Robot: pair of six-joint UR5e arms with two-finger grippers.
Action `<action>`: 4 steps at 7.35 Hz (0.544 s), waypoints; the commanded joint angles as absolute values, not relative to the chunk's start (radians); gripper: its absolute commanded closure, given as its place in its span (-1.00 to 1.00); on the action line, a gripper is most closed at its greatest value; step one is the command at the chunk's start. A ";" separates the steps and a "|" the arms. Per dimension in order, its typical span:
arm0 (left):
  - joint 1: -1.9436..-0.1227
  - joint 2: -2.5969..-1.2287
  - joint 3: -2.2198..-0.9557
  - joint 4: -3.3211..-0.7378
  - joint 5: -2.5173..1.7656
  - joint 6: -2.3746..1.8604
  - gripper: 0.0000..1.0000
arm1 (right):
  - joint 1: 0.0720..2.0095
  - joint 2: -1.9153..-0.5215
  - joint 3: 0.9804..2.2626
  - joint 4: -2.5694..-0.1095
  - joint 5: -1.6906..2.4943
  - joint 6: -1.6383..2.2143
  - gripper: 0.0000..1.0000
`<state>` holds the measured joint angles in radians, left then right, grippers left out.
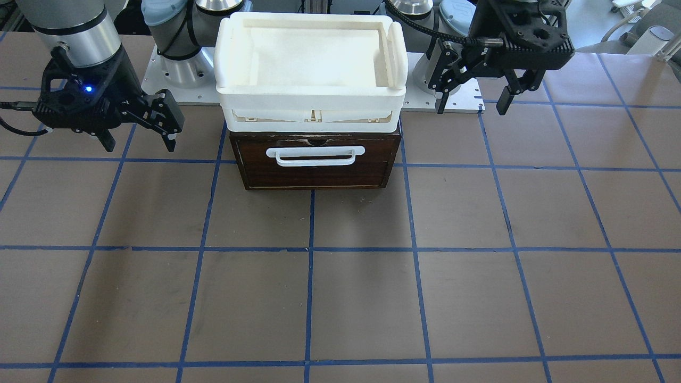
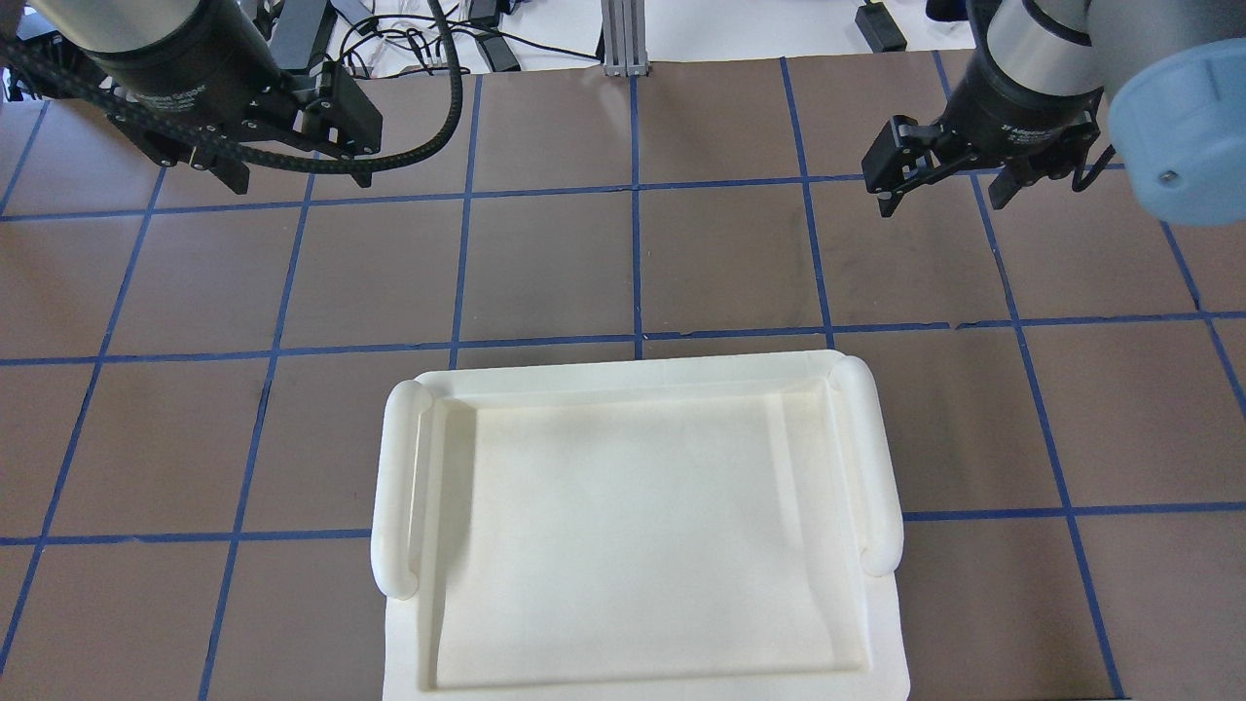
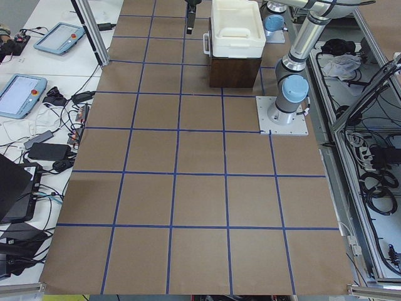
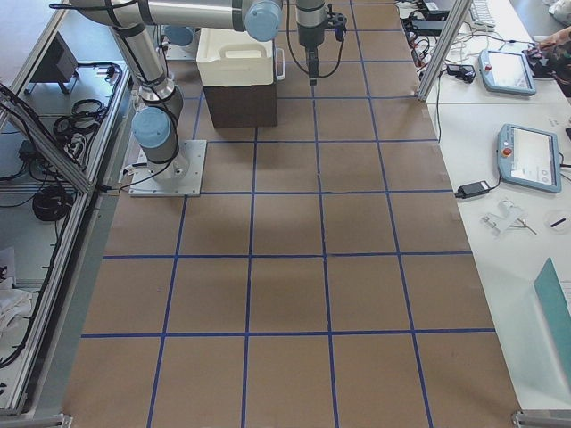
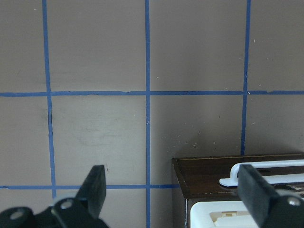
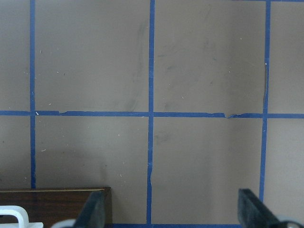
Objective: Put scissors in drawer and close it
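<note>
Seen from the front-facing camera, the drawer (image 1: 316, 173) sits shut at the bench's (image 1: 372, 298) 12 o'clock, under a white bin (image 1: 311, 100). The left pincer (image 1: 471, 106) hangs spread open at the drawer's 2 o'clock. The right pincer (image 1: 139, 143) is likewise open at its 9 o'clock. Neither touches it.

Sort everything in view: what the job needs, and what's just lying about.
Job:
- drawer, shut
- left gripper and right gripper, both open and empty
- scissors: seen in no view

Lying about:
- white bin, on top of the drawer unit
- tablets on the side bench
</note>
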<state>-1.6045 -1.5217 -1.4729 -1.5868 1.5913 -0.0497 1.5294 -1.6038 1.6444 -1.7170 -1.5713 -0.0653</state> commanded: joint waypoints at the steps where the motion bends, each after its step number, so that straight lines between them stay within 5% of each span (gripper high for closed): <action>1: -1.606 -1.554 -1.488 -1.579 1.598 -0.060 -1.00 | 1.529 -1.605 1.644 -1.718 -1.572 -0.063 -1.00; 4: -1.562 -1.566 -1.493 -1.580 1.591 -0.045 -1.00 | 1.529 -1.602 1.644 -1.718 -1.574 -0.061 -1.00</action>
